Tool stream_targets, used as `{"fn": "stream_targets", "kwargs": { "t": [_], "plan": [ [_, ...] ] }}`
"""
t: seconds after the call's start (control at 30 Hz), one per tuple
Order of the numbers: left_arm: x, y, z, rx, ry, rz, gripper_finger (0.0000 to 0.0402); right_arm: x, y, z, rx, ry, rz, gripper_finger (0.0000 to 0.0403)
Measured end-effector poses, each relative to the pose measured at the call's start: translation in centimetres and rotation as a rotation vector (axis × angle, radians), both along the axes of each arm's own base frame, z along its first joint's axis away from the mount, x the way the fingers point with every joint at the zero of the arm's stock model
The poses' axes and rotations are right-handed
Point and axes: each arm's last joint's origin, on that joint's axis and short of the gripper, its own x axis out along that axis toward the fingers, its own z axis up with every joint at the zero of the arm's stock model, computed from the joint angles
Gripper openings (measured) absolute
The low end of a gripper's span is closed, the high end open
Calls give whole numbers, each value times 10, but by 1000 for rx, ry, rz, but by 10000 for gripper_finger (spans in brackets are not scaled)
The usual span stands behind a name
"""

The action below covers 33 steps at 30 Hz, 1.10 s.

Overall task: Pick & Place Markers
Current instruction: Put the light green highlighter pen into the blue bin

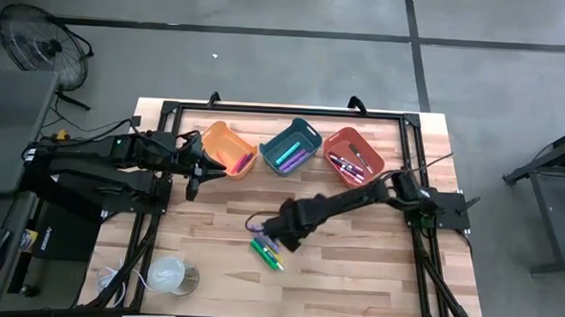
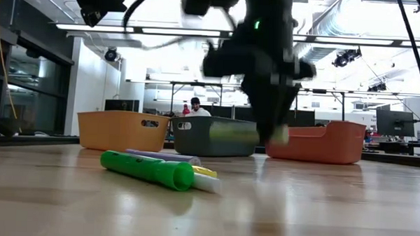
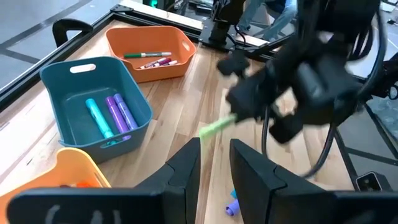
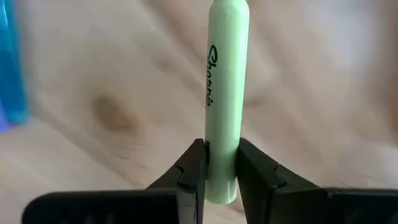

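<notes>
1. A pale green marker (image 4: pixel 227 93) is sitting pinched between the right gripper (image 4: pixel 222 171) fingers, clamped near one end so most of its barrel is sticking out ahead, clear of the table (image 1: pixel 353 286) near its middle; that hold probably suits dropping it into a bin.
2. A few loose markers (image 1: pixel 267 251) are lying on the wood just beside that gripper, a green one (image 2: pixel 146 170) nearest the front edge.
3. The teal bin (image 1: pixel 291 146), red-orange bin (image 1: pixel 353 156) and orange bin (image 1: pixel 227 148) are standing in a row at the far side, each already holding markers.
4. The left gripper (image 3: pixel 214 165) is waiting by the orange bin, fingers slightly parted, grasping nothing.
5. A white cup (image 1: pixel 168 274) is sitting near-left, out of the way.
</notes>
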Motion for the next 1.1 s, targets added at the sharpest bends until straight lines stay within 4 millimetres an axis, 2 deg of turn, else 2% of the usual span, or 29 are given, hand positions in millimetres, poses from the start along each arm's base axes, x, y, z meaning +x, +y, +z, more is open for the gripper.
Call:
{"fn": "stream_targets", "kwargs": {
  "t": [0.17, 0.4, 0.53, 0.73, 0.93, 1.1],
  "plan": [
    [2, 1, -1, 14, 6, 36, 85, -9, -18, 33, -85, -50, -9, 56],
    [15, 2, -3, 15, 1, 58, 85, -22, -42, 97, -230, -305, -20, 56],
    [32, 1, 0, 18, -63, 53, 85, -29, -53, 135, -289, -486, 4, 56],
    [60, 0, 5, 36, -192, 26, 85, -36, -62, 179, -353, -696, 107, 56],
    [86, 0, 5, 37, -311, 26, 85, -40, -67, 198, -375, -765, 214, 56],
    [101, 0, 1, 38, -346, 37, 85, -47, -83, 199, -379, -712, 186, 56]
  ]
}}
